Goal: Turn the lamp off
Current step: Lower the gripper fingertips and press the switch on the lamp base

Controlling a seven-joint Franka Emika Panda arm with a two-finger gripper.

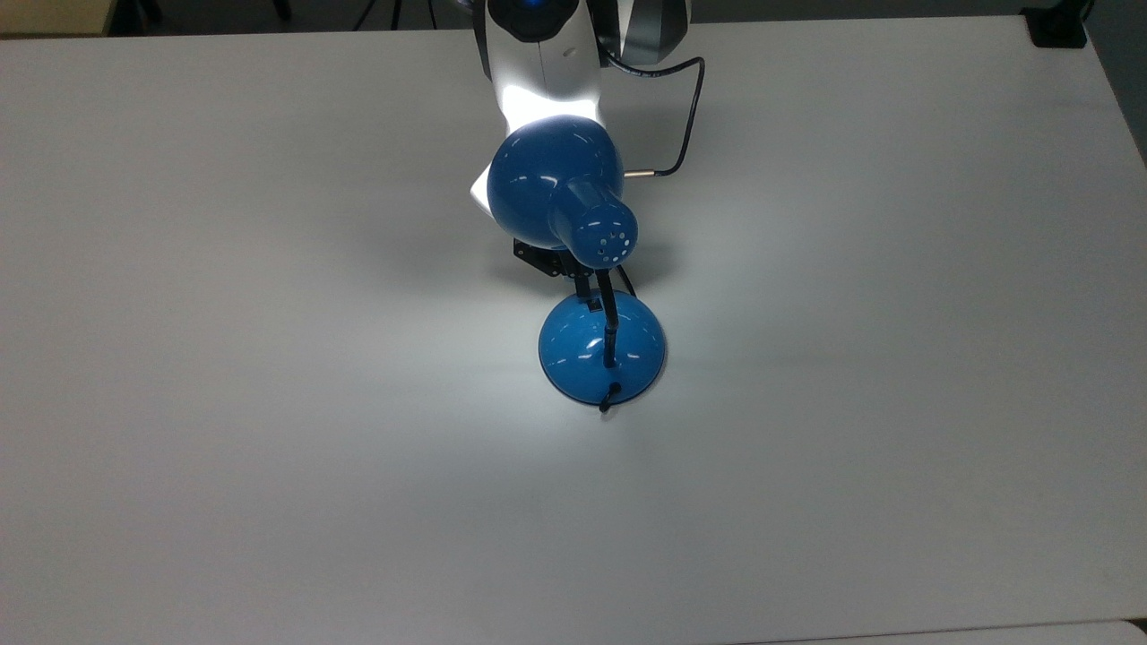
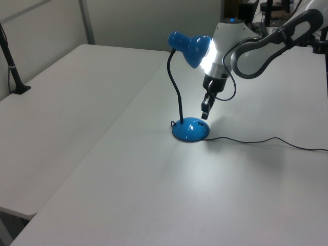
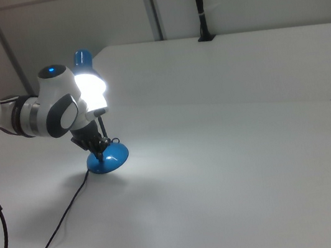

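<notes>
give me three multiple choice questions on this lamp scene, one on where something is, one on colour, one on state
1. Where is the gripper?
A. just above the lamp's base, below the shade
B. at the far table edge
C. resting on top of the shade

2. What colour is the lamp's shade?
A. red
B. blue
C. white

3. Is the lamp lit?
A. no, dark
B. yes, shining
C. it lies toppled

Answers:
1 A: in the left view the gripper hangs right over the base of the lamp, lower than the shade.
2 B: the shade is glossy blue, like the base.
3 B: a bright patch falls on the table around the base, and the arm beside the shade glows white.
</notes>
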